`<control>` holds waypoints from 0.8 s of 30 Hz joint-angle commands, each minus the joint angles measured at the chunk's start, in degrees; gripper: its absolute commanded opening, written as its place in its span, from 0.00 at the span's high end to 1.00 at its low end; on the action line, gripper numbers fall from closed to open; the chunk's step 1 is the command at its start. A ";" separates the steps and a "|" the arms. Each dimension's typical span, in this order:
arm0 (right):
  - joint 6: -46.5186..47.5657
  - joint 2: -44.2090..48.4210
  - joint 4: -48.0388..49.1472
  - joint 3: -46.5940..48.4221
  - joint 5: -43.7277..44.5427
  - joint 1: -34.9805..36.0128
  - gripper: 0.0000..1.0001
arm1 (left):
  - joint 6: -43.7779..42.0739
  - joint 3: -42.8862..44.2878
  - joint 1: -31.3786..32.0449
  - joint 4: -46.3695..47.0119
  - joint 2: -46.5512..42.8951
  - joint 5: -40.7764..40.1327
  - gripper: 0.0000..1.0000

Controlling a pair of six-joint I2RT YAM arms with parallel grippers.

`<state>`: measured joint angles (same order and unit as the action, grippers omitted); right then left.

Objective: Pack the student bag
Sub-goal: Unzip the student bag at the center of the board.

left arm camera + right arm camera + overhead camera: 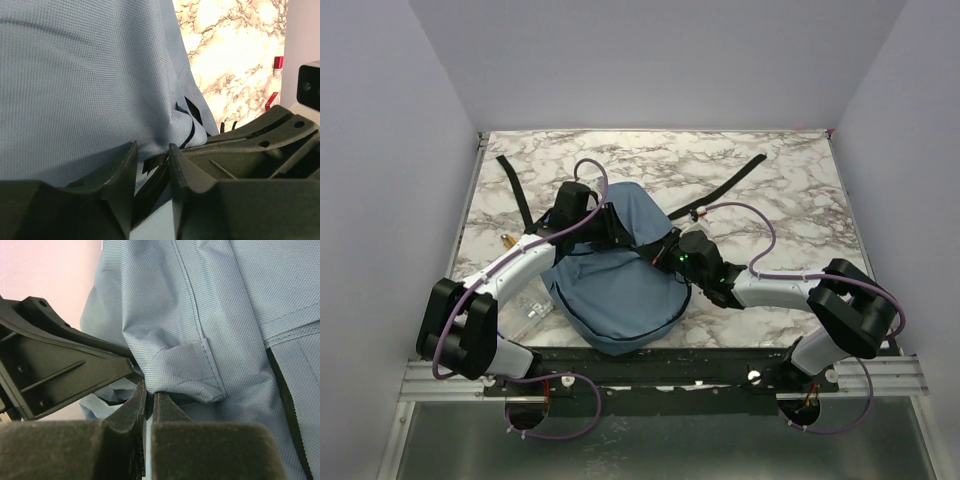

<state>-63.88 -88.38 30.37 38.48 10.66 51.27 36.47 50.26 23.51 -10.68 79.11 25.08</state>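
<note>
The marble counter (800,190) carries the student bag (615,290) at the middle of its near edge. The bag's long axis runs from the near edge toward the far edge, and its rounded end hangs close to the arm bases.

Both arms fold inward over the bag and meet near its middle, toward its far end. The left gripper (613,228) comes in from the left edge side and the right gripper (665,252) from the right edge side, tips just beside each other. Neither arm is the nearer one, as both are touching the fabric.

In the left wrist view the left gripper (151,150) has its jaws drawn close, with the black zip trim (156,176) running between them; it is still closing on that trim. The right gripper (150,390) has its jaws almost together, pinching a folded hem of the student bag (225,300).

From both pairs of jaws the bulk of the bag lies toward the near edge. Opening it likely means one arm anchoring while the other draws along the zip line.

Two loose black straps trail off toward the far left corner (515,185) and the far right corner (725,183).
</note>
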 commanded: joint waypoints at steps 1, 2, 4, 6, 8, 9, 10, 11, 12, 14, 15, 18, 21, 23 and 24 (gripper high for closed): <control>0.88 1.37 3.62 -0.35 -1.80 0.15 0.99 | 1.31 0.54 0.92 2.04 1.60 1.86 0.72; 0.83 1.45 3.56 -0.40 -1.72 0.15 0.99 | 1.37 0.17 1.01 2.25 1.46 2.11 0.76; 0.94 1.75 3.40 -0.43 -1.50 0.15 0.99 | 1.17 -0.71 1.01 2.79 0.86 2.52 0.87; 1.01 2.15 2.58 -0.42 -0.94 0.15 0.96 | 0.20 -1.17 1.04 2.94 0.51 3.20 1.00; 0.93 2.63 1.13 -0.26 -0.03 0.15 0.82 | -0.27 -1.69 1.01 2.43 -0.31 3.24 1.00; 0.79 2.89 -0.19 -0.10 0.51 0.15 0.75 | -0.55 -1.95 1.01 1.73 -0.78 2.82 1.00; 0.48 3.20 -1.46 0.12 1.23 0.15 0.69 | -0.73 -2.42 1.01 1.17 -1.71 2.45 1.00; 0.26 3.37 -3.05 0.50 1.71 0.15 0.64 | -0.90 -2.89 1.01 0.30 -2.70 1.55 1.00; -0.09 3.55 -4.50 1.06 2.33 0.08 0.59 | -1.11 -3.56 1.01 -0.56 -3.95 0.48 1.00; -0.62 3.52 -6.47 1.79 3.02 0.06 0.55 | -1.25 -4.49 1.06 -2.31 -6.21 -2.43 1.00; -0.93 3.33 -6.75 1.90 3.19 0.07 0.54 | -1.47 -4.50 1.02 -3.29 -7.03 -3.39 1.00; -1.24 1.83 -6.26 2.87 3.41 0.06 0.55 | -1.28 -4.41 1.01 -6.04 -9.20 -4.43 1.00; -1.43 0.29 -6.71 4.42 2.96 0.06 0.73 | -0.57 -5.25 1.03 -7.64 -11.19 -6.56 1.00; -1.74 0.16 -6.86 4.37 3.85 0.06 0.77 | -0.65 -5.99 1.01 -9.87 -12.70 -10.55 1.00; -1.78 0.33 -6.86 4.24 4.33 0.06 0.77 | -0.99 -6.28 1.01 -10.92 -13.40 -12.82 1.00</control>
<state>-65.04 -87.09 25.10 41.25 12.01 51.27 36.16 46.04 24.16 -14.87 69.10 20.88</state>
